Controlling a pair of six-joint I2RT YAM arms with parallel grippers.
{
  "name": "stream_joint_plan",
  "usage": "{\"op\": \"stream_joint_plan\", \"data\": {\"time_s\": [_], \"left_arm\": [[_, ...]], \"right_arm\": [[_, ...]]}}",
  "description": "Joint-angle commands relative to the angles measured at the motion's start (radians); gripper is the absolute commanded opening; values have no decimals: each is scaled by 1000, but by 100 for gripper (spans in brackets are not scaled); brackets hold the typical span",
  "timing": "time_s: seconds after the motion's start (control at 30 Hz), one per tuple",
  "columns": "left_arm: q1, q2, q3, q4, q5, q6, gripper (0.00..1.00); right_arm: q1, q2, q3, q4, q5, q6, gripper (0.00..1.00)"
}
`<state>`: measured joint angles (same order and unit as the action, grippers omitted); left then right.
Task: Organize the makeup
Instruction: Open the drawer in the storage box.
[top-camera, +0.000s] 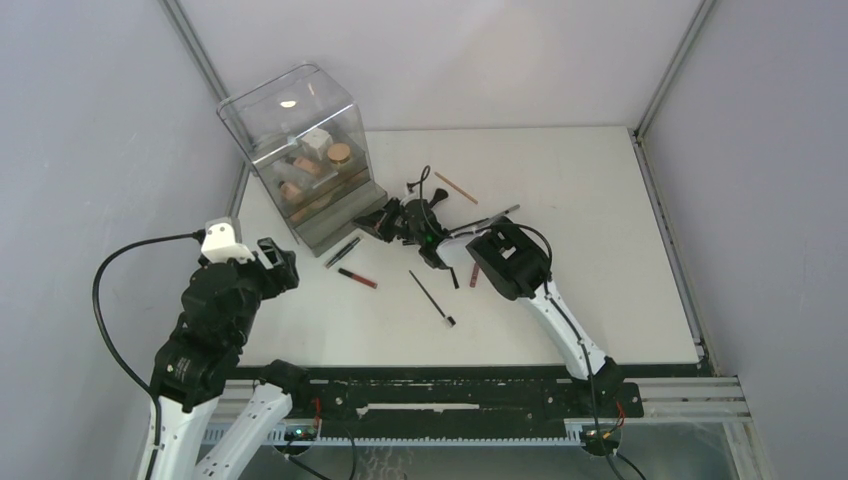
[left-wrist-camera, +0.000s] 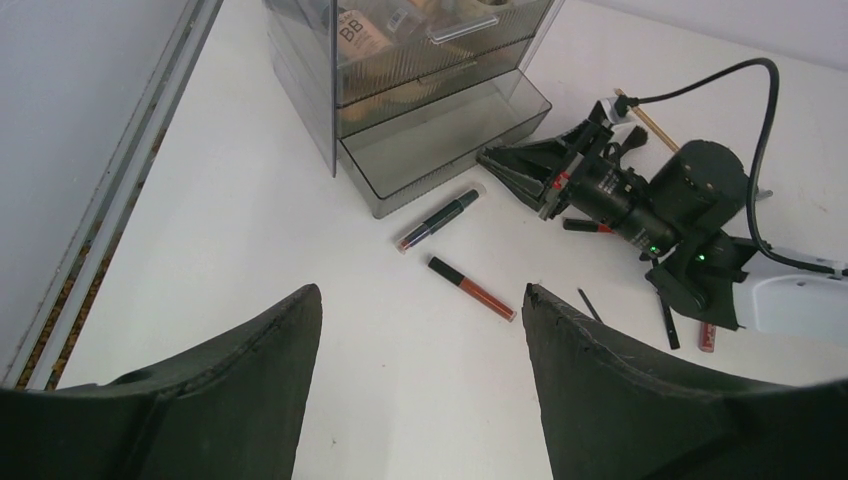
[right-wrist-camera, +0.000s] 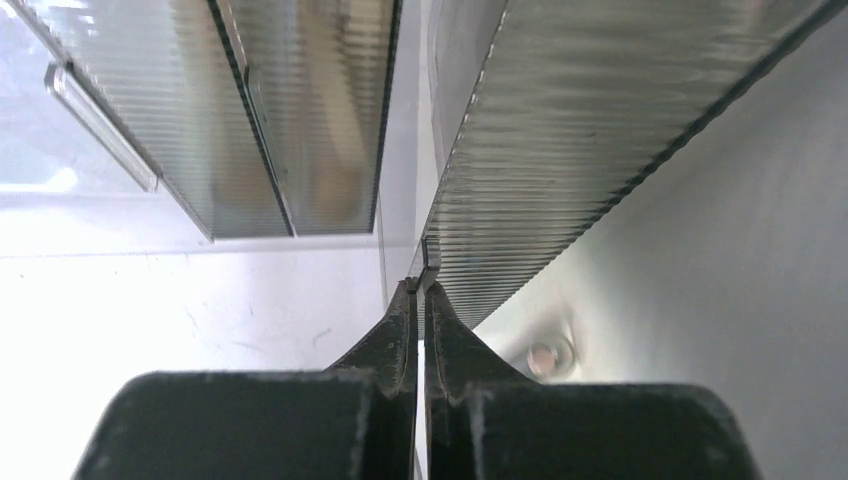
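Loose makeup lies on the white table: a red lip tube (top-camera: 357, 278) (left-wrist-camera: 472, 288), a dark pencil (top-camera: 343, 250) (left-wrist-camera: 438, 219), a thin black brush (top-camera: 432, 298) and a wooden-handled brush (top-camera: 455, 187). Compacts and bottles (top-camera: 312, 165) sit inside the clear drawer box (top-camera: 262, 110). Its bottom drawer (left-wrist-camera: 520, 112) is pulled out. My right gripper (top-camera: 372, 222) (left-wrist-camera: 490, 158) (right-wrist-camera: 421, 284) is shut, its tips at the middle of the drawer's front edge. The drawer's thin wall edge (right-wrist-camera: 425, 255) rises from between the tips. My left gripper (top-camera: 285, 265) (left-wrist-camera: 420, 290) hangs open and empty, short of the lip tube.
Short dark and red sticks (top-camera: 453, 277) (top-camera: 474, 275) lie by the right arm's wrist. The right arm's black cable (left-wrist-camera: 760, 120) loops above the table. A grey wall and metal rail (left-wrist-camera: 110, 230) run close along the left of the box.
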<state>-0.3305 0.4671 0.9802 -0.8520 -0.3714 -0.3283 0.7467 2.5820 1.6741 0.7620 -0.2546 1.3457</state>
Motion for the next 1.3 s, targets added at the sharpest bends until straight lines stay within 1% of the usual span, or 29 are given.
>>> {"op": "stream_joint_plan", "data": {"time_s": [0.0, 0.23, 0.47, 0.97, 1.0, 1.03, 1.1, 1.13, 1.2, 1.27], "left_arm": [[2, 8, -13, 23, 8, 19, 78], [2, 29, -8, 39, 29, 7, 77], [3, 49, -5, 28, 12, 16, 77], [4, 87, -11, 31, 44, -19, 77], [3, 90, -10, 33, 45, -24, 77], [2, 94, -7, 32, 45, -29, 77], [3, 108, -2, 27, 45, -38, 77], [3, 112, 0, 25, 43, -43, 77], [2, 124, 1, 26, 44, -55, 77], [2, 137, 4, 30, 48, -65, 77]], "right_arm": [[-16, -81, -129, 111, -5, 6, 0], [-23, -147, -268, 176, -16, -5, 0], [-20, -168, -324, 194, -7, -2, 0], [-26, -242, -470, 231, -3, -26, 0], [-28, -252, -471, 213, -6, -28, 4], [-30, -268, -474, 190, -9, -25, 15], [-34, -314, -482, 148, -16, -47, 44], [-36, -348, -486, 109, -16, -73, 52], [-39, -425, -493, 2, -6, -146, 58], [-52, -498, -521, -47, -16, -202, 61]]}}
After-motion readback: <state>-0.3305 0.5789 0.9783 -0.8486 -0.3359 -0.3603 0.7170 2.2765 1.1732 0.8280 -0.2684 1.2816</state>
